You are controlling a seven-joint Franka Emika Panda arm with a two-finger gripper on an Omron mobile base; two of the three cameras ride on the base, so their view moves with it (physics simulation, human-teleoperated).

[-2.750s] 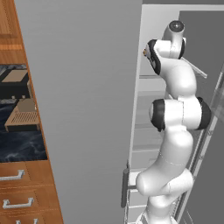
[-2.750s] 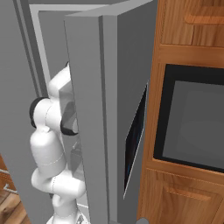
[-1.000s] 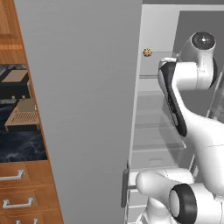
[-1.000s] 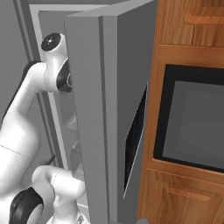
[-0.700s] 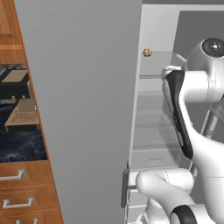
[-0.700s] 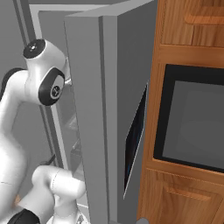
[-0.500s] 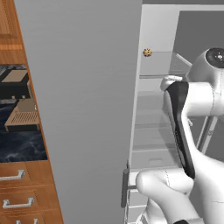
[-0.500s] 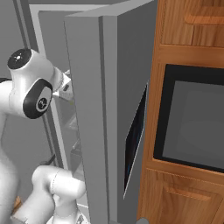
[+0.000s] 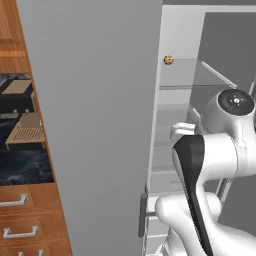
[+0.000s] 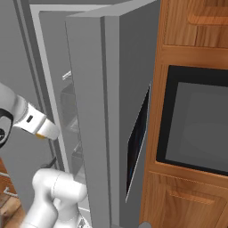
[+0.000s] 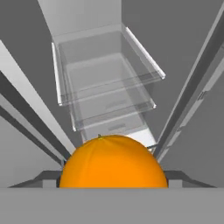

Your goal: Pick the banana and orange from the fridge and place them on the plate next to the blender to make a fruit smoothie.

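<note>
While the orange [image 11: 113, 162] sits clamped between the jaws, which are closed on its sides, the gripper [image 11: 113, 177] faces the fridge [image 9: 180, 100] interior, clear shelves [image 11: 105, 74] lying beyond the fruit; a brown-speckled lump [image 9: 169, 60] rests on a higher shelf.

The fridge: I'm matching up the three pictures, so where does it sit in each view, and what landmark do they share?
Left base view: the fridge spans the middle, with a grey panel on the left and the pale inside on the right.
Right base view: left and centre, its open door seen edge-on.
Hand view: its inside lies ahead, above the orange held in the gripper.
Shared landmark: the clear shelves, faint in the right base view.
</note>
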